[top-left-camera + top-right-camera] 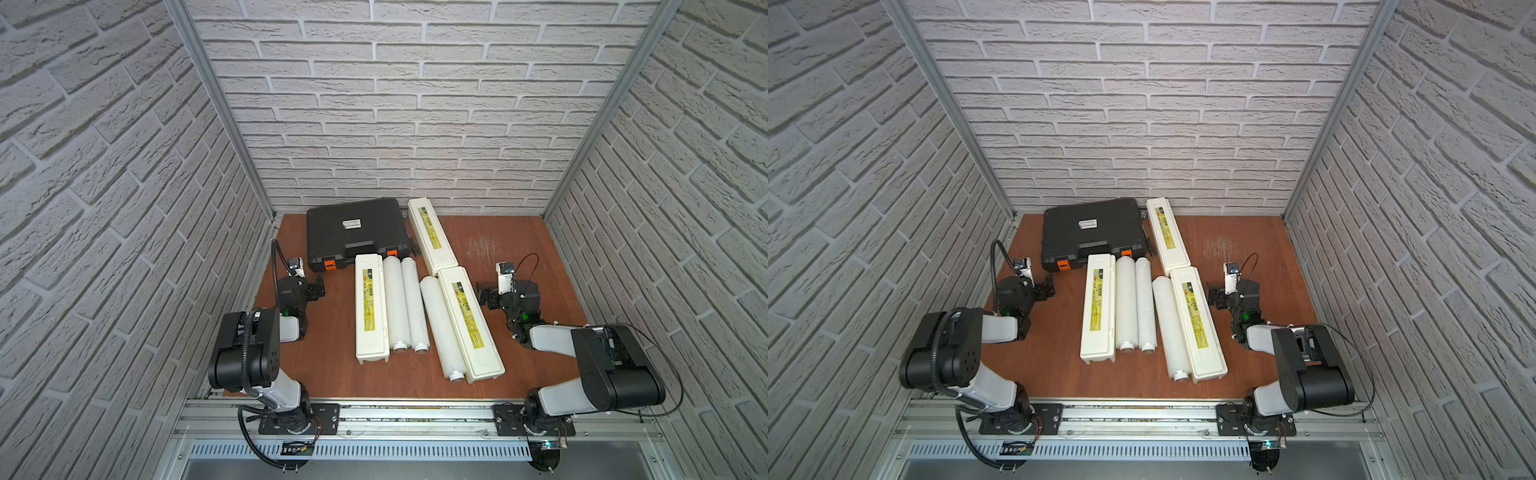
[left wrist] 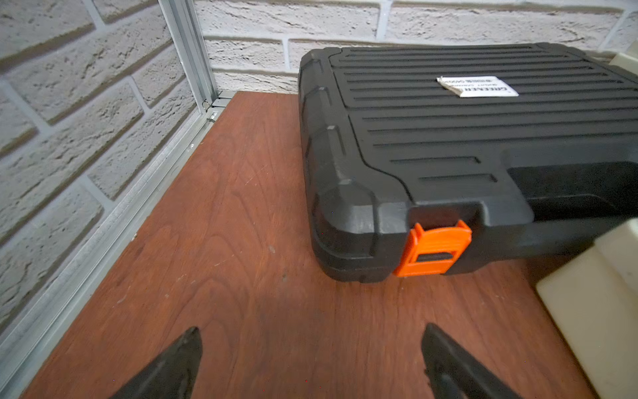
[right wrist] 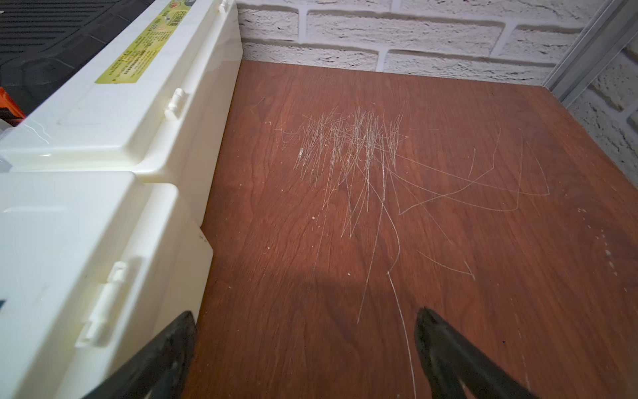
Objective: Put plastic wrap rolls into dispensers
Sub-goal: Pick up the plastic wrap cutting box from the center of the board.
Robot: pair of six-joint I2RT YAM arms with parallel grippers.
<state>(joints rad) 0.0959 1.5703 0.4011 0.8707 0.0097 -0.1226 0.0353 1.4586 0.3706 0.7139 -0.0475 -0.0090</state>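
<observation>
Left gripper: jaws spread wide and empty, over bare board left of centre in both top views, near the black case.
Right gripper: jaws wide and empty, right of centre. One finger is just beside the right dispenser.
Plastic wrap rolls: all on the table, none boxed. The left roll and middle roll lie touching at frame centre. The slanted roll lies against the right dispenser.
Dispensers: all three lids are down. The left dispenser lies against the left roll. The far dispenser sits upper centre beside the case, its near end meeting the right dispenser.
Risk, lids: they likely need lifting first, and a light box may slide or tip unless braced.
Risk, rolls: they are round, smooth and packed tight. There is little room for fingers, and an off-centre pinch could tilt one or set its neighbour rolling.
Risk, right arm: a sideways move could shove the right dispenser and the slanted roll.
Surface: flat reddish wood-grain board with a pale patch of scratches right of the far dispenser.
Room: brick-pattern walls on three sides, aluminium posts at the corners.
</observation>
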